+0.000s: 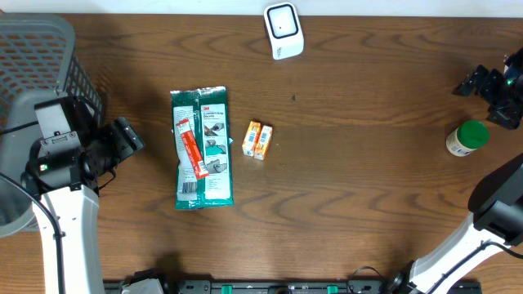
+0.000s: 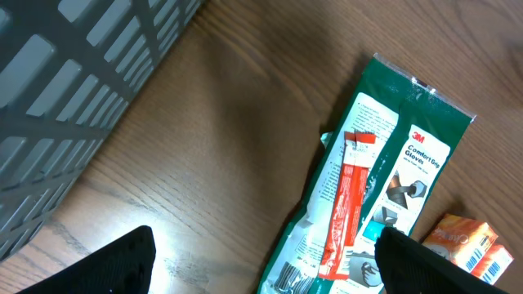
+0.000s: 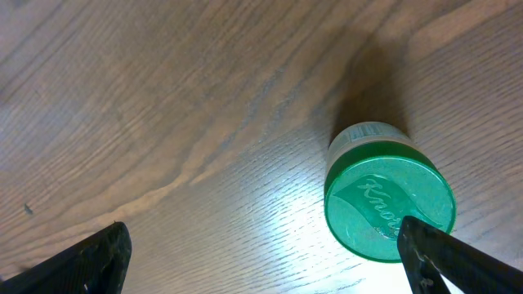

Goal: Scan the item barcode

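A white barcode scanner (image 1: 283, 31) stands at the table's far edge. A green 3M glove packet (image 1: 202, 147) with a red strip lies flat left of centre, and two small orange boxes lie just right of it. My left gripper (image 1: 129, 139) hovers open to the packet's left. In the left wrist view the packet (image 2: 372, 175) reaches in between the open fingers (image 2: 114, 265), which touch nothing. A green-lidded jar (image 1: 467, 137) stands at the right. My right gripper (image 1: 480, 84) is open above the table, with the jar (image 3: 389, 200) by its right fingertip (image 3: 458, 261).
A grey slatted basket (image 1: 41, 57) fills the far left corner, close behind the left arm; its wall (image 2: 73, 82) shows in the left wrist view. The orange boxes peek in at that view's lower right. The table is dark wood.
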{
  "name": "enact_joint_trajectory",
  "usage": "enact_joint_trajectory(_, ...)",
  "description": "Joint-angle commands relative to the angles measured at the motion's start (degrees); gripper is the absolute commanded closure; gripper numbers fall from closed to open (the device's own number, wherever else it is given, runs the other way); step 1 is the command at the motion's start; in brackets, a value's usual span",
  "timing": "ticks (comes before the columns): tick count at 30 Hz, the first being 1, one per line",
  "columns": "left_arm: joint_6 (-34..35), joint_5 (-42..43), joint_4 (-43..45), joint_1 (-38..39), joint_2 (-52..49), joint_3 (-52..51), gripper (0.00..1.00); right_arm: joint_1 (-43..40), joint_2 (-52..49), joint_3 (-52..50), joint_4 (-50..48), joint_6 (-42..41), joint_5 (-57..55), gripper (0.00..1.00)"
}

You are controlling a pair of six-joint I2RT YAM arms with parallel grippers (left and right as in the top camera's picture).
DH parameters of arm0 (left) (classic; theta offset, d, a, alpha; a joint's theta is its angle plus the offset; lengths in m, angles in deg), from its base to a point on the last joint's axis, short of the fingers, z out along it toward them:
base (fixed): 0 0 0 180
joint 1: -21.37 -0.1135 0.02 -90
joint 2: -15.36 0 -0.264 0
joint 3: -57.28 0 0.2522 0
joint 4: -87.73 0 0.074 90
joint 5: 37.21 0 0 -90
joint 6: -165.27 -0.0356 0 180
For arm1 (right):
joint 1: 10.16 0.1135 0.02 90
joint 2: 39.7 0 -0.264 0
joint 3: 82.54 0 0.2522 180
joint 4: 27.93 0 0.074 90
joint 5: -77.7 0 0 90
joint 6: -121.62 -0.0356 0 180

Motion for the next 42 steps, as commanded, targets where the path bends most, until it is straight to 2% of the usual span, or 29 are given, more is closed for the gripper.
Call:
enact_joint_trajectory(1,-0.35,0.28,-0.13,-0.09,-0.11,0.72,0.13,0.35,0.74,0.63,0.11,-0.76,1.88,0.01)
enact_joint_trajectory(9,-0.33,0.28,-0.13,-0.09,-0.11,0.72,0.14,0.44,0.74,0.63,0.98,-6.38,21.73,0.01)
enact_joint_trajectory(15,-0.33,0.28,-0.13,-0.09,-0.11,0.72,0.14,5.81,0.76,0.63,2.95,-6.86,23.32,0.01)
enact_joint_trajectory(26,-0.35,0.28,-0.13,-0.09,-0.11,0.72,0.13,28.37,0.74,0.63,-0.26,-5.07,17.75,0.01)
enact_joint_trajectory(33,-0.35,0.28,-0.13,-0.09,-0.11,0.72,0.14,39.3,0.74,0.63,-1.81,-5.07,16.17,0.01)
enact_joint_trajectory(34,-0.35,0.28,-0.13,-0.09,-0.11,0.72,0.14,40.26,0.74,0.63,-1.51,-5.22,15.61,0.06)
enact_joint_trajectory(35,-0.35,0.28,-0.13,-0.09,-0.11,0.72,0.14,41.13,0.81,0.63,-0.96,-6.25,14.27,0.13)
enact_joint_trajectory(36,-0.33,0.28,-0.13,-0.09,-0.11,0.72,0.14,41.86,1.09,0.63,0.13,-7.5,12.15,0.16)
enact_joint_trajectory(42,-0.35,0.28,-0.13,-0.09,-0.11,0.72,0.13,42.51,4.35,0.63,11.89,-10.95,-3.76,0.17)
